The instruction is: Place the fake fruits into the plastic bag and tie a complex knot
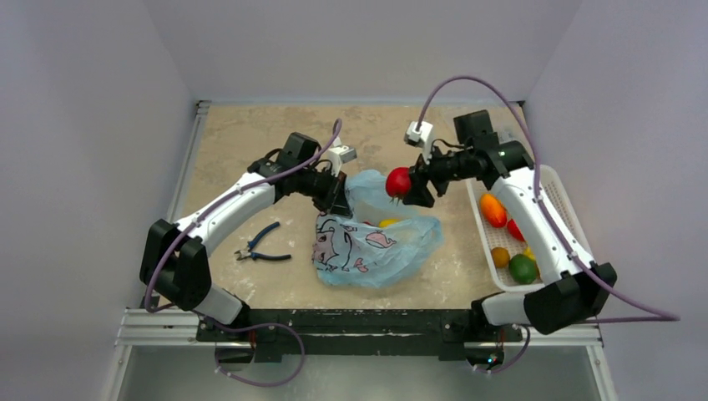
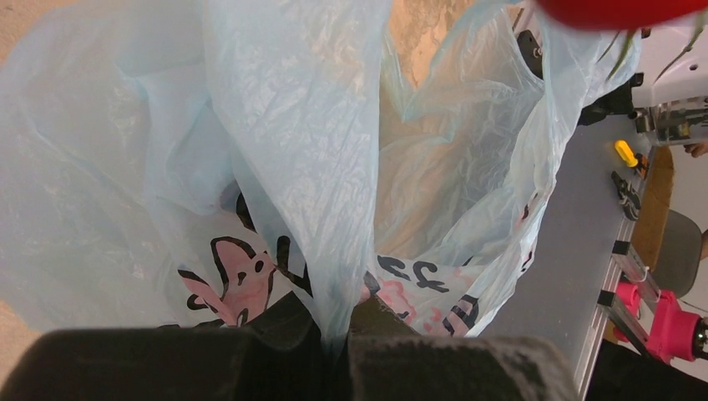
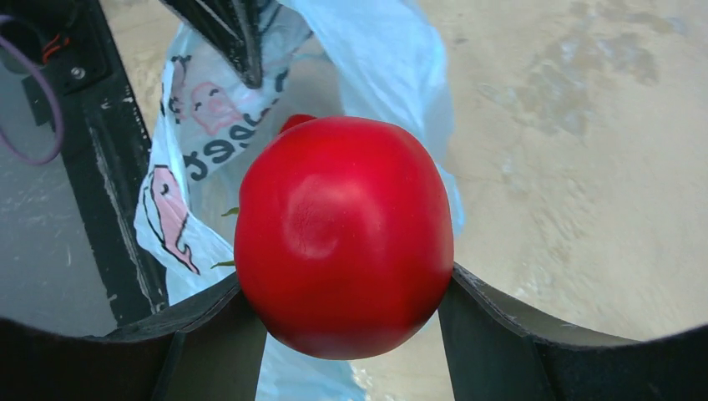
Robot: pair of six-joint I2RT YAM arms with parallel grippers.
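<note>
Pliers [image 1: 263, 244]: loose on the counter [image 1: 242, 142], left of the bag; no part in the task.

Left fingers [image 2: 442, 368]: pressed together on a fold of the bag's rim. They lift it so the mouth gapes toward the right arm.

Bag [image 1: 376, 251]: mid-counter, crumpled, whale print up, far edge raised. Handles loose; no knot to be seen.

Yellow fruit [image 1: 388, 222]: already inside, showing at the mouth with a red one. Whether others lie under the film cannot be told.

Red fruit [image 3: 344, 238]: round and glossy, pinched between the right fingers [image 3: 501, 342]. It hangs in the air just over the open mouth, not yet let go.

Basket [image 1: 561, 205]: right side of the counter, well apart from the bag. Contents:
- long orange fruit [image 1: 493, 210]
- another red one [image 1: 515, 230], partly behind the arm
- small orange fruit [image 1: 500, 256]
- green fruit [image 1: 523, 268]
- a glimpse of yellow beside the green fruit

Progress, as judged: early.
- Two fruits are bagged for certain and one is at the point of delivery.
- About five are left to carry over.
- The knot is not begun and cannot sensibly start until the basket is cleared.
</note>
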